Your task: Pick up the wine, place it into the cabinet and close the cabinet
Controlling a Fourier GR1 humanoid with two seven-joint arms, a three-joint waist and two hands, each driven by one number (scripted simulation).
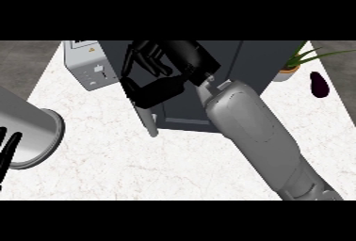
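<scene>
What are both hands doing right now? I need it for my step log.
Left hand: only straight fingertips show at the left edge, open, holding nothing.
Right hand: fingers curled, at the cabinet; any held object can't be told.

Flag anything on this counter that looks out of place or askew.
One oddity: a dark purple eggplant lies loose on the white marble counter at the far right, beside the potted green plant. The dark grey cabinet stands square; its door is ajar.
</scene>
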